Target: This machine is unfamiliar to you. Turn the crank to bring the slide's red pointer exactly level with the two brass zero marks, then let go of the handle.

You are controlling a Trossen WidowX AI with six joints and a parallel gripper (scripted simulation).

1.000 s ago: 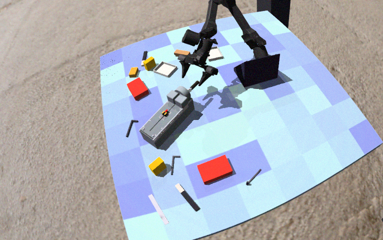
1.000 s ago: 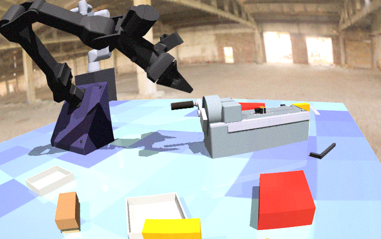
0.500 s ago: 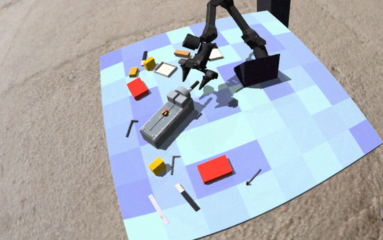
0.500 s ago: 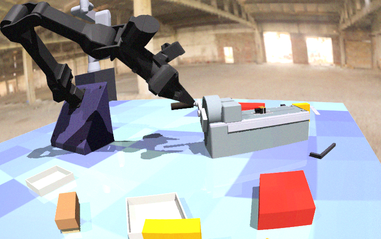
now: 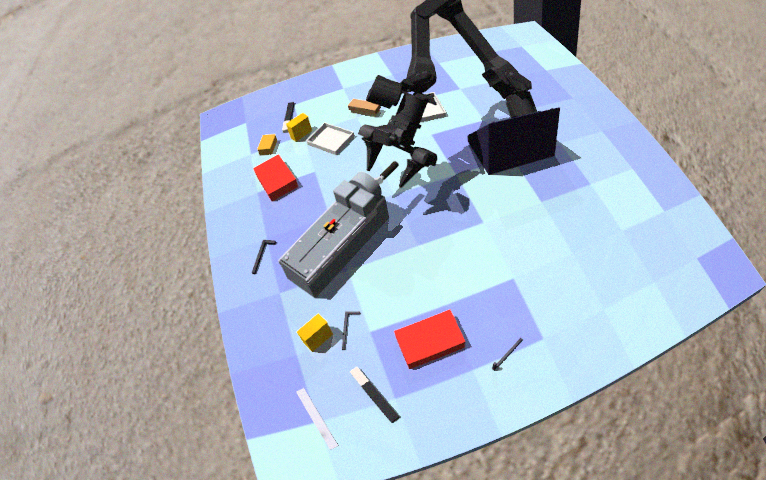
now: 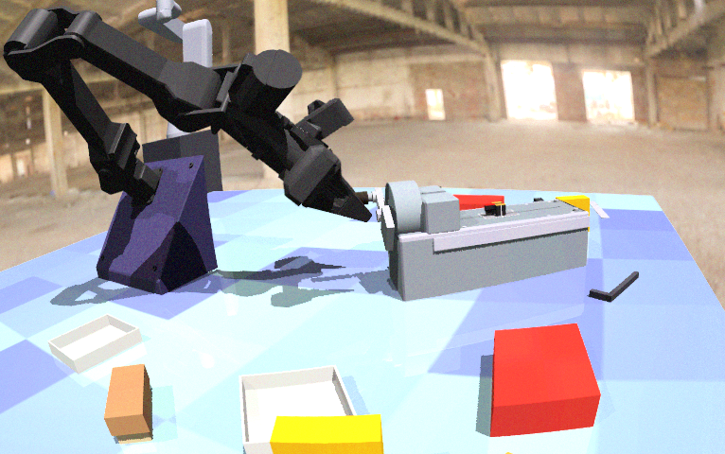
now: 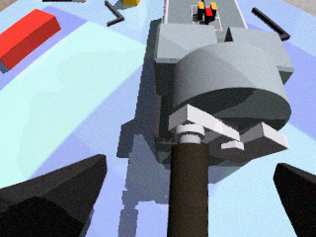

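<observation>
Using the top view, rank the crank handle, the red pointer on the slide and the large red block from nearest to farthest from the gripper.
1. Crank handle: between the open fingers of the gripper.
2. Red pointer: farther along the grey machine, midway down its slide.
3. Large red block: far across the table, beyond the machine's far end.
</observation>
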